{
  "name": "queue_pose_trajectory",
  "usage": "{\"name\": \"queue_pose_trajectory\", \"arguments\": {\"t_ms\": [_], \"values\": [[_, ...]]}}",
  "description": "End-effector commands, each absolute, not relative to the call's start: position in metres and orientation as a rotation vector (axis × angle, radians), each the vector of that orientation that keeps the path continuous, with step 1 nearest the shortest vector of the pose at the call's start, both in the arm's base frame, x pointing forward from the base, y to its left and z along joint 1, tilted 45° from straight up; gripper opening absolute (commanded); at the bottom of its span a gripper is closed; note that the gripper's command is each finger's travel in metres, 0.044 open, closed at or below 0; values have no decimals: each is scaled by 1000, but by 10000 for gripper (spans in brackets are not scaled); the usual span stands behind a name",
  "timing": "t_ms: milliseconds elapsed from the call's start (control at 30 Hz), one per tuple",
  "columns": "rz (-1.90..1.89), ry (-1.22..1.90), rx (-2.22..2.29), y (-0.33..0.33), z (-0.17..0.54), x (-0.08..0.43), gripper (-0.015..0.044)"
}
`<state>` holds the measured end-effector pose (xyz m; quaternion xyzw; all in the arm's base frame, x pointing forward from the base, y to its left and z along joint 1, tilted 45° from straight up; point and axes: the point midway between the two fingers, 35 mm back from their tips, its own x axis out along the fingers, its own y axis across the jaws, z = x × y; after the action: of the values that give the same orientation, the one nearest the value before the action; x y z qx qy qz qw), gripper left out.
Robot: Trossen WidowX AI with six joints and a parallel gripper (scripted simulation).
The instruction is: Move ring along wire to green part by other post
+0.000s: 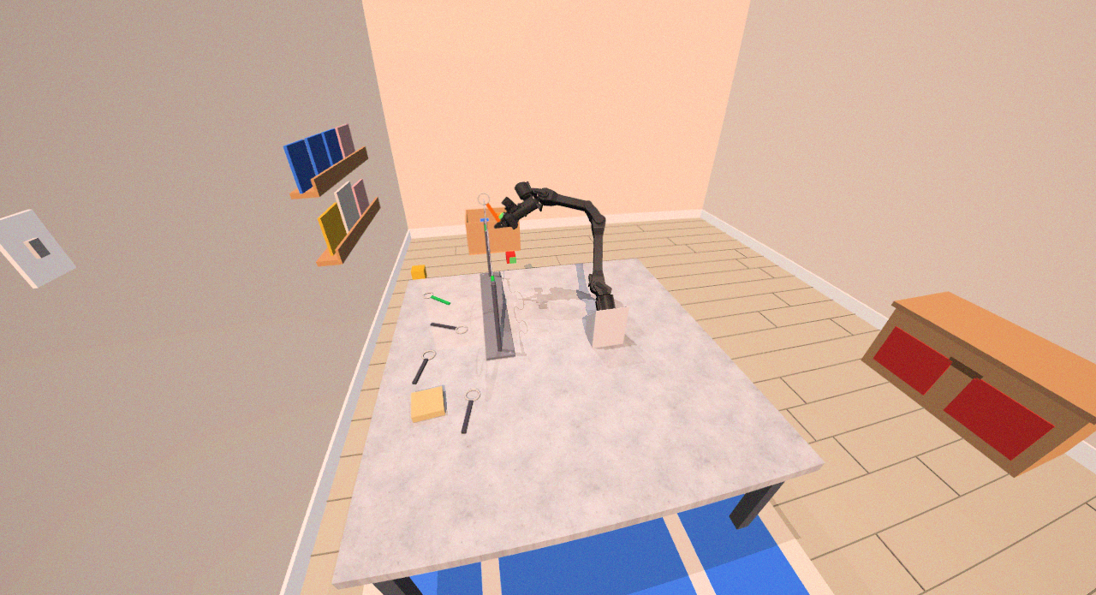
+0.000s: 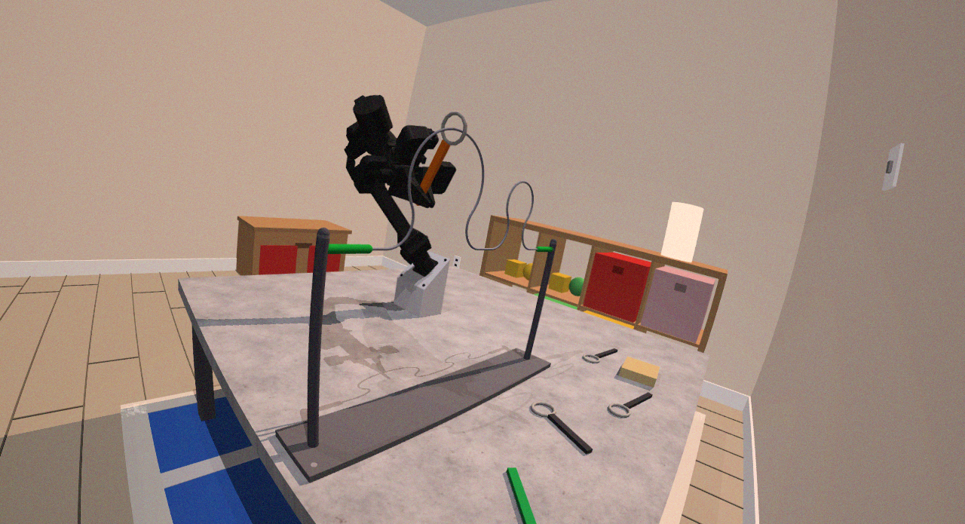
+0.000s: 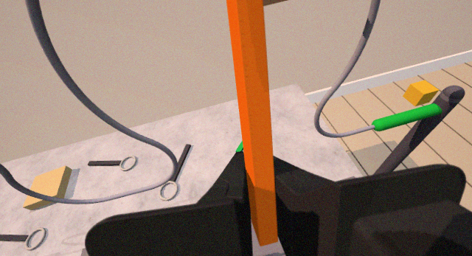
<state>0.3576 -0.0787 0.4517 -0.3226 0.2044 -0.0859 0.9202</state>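
Observation:
My gripper (image 1: pixel 499 224) (image 2: pixel 426 194) (image 3: pixel 248 157) is shut on the orange handle (image 1: pixel 492 211) (image 2: pixel 435 167) (image 3: pixel 254 101), which slants up to the grey ring (image 1: pixel 483 193) (image 2: pixel 454 114). In the exterior view the ring overlaps the top of the wire's tall loop, and the wire appears to pass through it. The grey wire (image 2: pixel 482 170) (image 3: pixel 77 201) runs between the left green part (image 2: pixel 349 248) (image 3: pixel 405 116) and the right green part (image 2: pixel 544 249). The ring is outside the wrist view, and any small gap to the wire cannot be judged.
The left post (image 2: pixel 315 338) (image 3: pixel 417 134) and right post (image 2: pixel 540 298) stand on a dark base (image 2: pixel 418 409). Several spare ringed handles and a yellow block (image 1: pixel 427 404) (image 2: pixel 638 371) (image 3: pixel 49 187) lie on the table (image 1: pixel 582 438). A smaller wire loop rises near the right post.

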Motion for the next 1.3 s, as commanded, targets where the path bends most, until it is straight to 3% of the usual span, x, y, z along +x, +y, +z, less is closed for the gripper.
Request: {"name": "queue_pose_trajectory", "arguments": {"t_ms": [0,1267], "values": [[-194,413,-722,-80,451,358,-150],[-343,318,-1187,-88,461,358,-150]]}}
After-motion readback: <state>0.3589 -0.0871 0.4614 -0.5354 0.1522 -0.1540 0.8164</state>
